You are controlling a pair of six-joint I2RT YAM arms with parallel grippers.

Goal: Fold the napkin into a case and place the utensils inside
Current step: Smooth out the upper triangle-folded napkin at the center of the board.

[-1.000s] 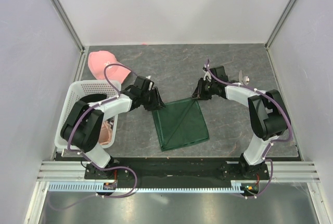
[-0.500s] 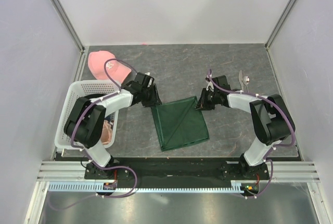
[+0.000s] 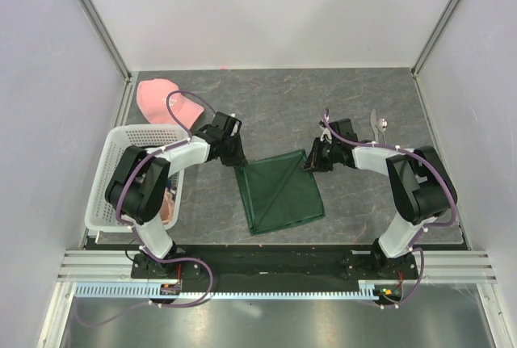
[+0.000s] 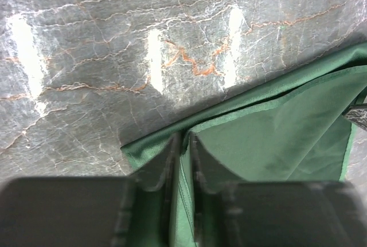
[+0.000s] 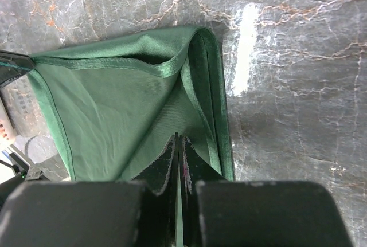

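S1: Both arms sit lower than a second ago. We see the right gripper (image 3: 312, 160) dropped onto the far right corner of the napkin (image 3: 280, 190). The left gripper (image 3: 234, 157) is at the far left corner, its forearm swung inward, away from the basket (image 3: 109, 146).
S2: Napkin shifted?
S1: Barely. We see it flat on the worktop (image 3: 275, 94) between the arms, with one diagonal crease across it.
S2: Fingers?
S1: Right wrist view: the right fingers (image 5: 163, 164) are pressed together with a thin bit of green cloth nipped between them. Two layers show at that corner, the top one lifted off the hem. Left wrist view: the left fingers (image 4: 163, 161) stand narrow, a ridge of the cloth's edge caught in the slit.
S2: Utensils?
S1: We see the utensils (image 3: 378, 124) lying on the worktop beyond the right arm, toward the right wall, well apart from the napkin. The knife is on the left, the spoon just right of it. The pink cap (image 3: 160, 98) lies far left, just beyond the basket.
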